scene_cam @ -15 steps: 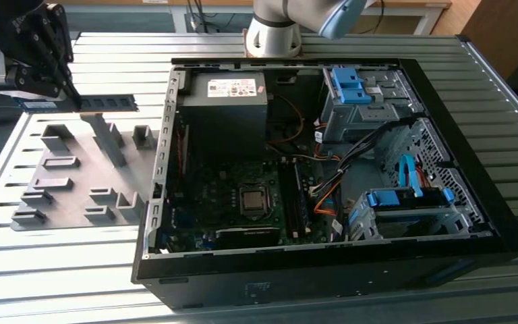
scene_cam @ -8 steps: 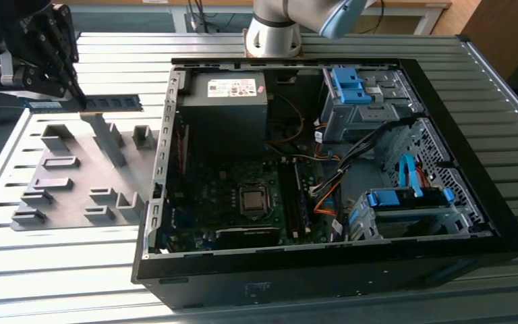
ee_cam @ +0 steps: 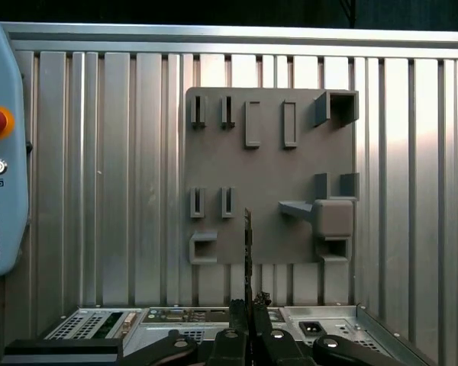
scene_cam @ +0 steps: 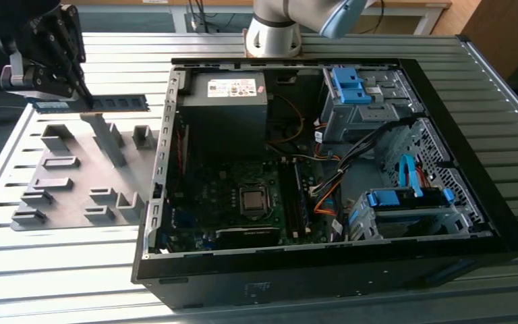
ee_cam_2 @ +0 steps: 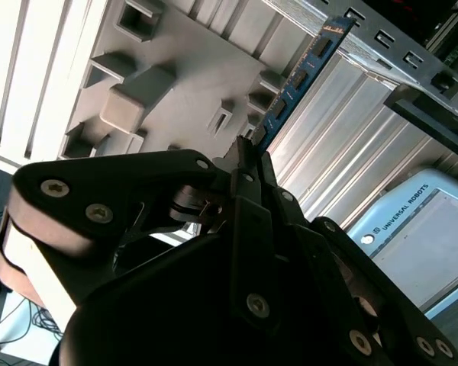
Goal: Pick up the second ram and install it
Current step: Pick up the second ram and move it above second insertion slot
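The second ram [scene_cam: 115, 103], a thin blue-green board with dark chips, hangs level above the grey fixture plate [scene_cam: 70, 185] at the exterior view's left. My gripper [scene_cam: 83, 101] is shut on it near its middle. In the second wrist view the ram [ee_cam_2: 299, 75] sticks out from between the black fingers [ee_cam_2: 243, 156], over the fixture plate [ee_cam_2: 175, 46]. The first wrist view shows the ram [ee_cam: 248, 244] edge-on above the gripper [ee_cam: 249, 309], with the plate [ee_cam: 267, 164] behind it.
The open computer case [scene_cam: 475, 202] lies on the slatted metal table [scene_cam: 61, 270], to the right of the fixture plate in the exterior view. Its motherboard [scene_cam: 241, 202] and memory slots [scene_cam: 297, 199] face up. The arm's base [scene_cam: 272, 34] stands behind the case. A teach pendant [ee_cam: 0, 152] lies on the table.
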`<state>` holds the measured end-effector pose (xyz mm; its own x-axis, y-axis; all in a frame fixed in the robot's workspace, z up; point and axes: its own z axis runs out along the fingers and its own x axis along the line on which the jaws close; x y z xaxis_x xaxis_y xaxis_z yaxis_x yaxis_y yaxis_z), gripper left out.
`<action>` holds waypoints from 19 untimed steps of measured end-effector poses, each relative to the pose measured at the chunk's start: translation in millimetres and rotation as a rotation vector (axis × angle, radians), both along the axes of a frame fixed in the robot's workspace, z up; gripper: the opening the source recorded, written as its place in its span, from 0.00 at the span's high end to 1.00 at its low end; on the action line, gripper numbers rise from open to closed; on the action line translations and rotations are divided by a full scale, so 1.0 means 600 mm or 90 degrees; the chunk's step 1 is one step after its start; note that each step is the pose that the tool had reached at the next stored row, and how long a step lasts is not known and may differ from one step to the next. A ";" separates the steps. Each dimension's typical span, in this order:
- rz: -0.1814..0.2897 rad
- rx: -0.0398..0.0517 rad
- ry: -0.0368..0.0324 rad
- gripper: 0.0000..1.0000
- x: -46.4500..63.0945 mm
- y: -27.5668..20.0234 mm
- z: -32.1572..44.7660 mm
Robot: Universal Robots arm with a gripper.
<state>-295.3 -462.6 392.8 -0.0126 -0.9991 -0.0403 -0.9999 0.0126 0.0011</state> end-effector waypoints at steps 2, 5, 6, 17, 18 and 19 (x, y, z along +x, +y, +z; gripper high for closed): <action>0.000 0.0000 0.0000 0.86 0.003 0.0000 0.000; 0.000 0.0000 0.0000 0.86 0.007 0.0000 0.000; 0.000 0.0000 0.0000 0.86 0.008 0.0000 0.000; 0.000 0.0000 0.0000 0.86 0.037 0.0000 -0.001; 0.000 0.0000 0.0000 0.86 0.039 0.0000 -0.001; 0.000 0.0000 0.0000 0.86 0.041 0.0000 -0.001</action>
<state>-270.8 -462.6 392.0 -0.0126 -0.9991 -0.0404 -0.9999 0.0126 0.0011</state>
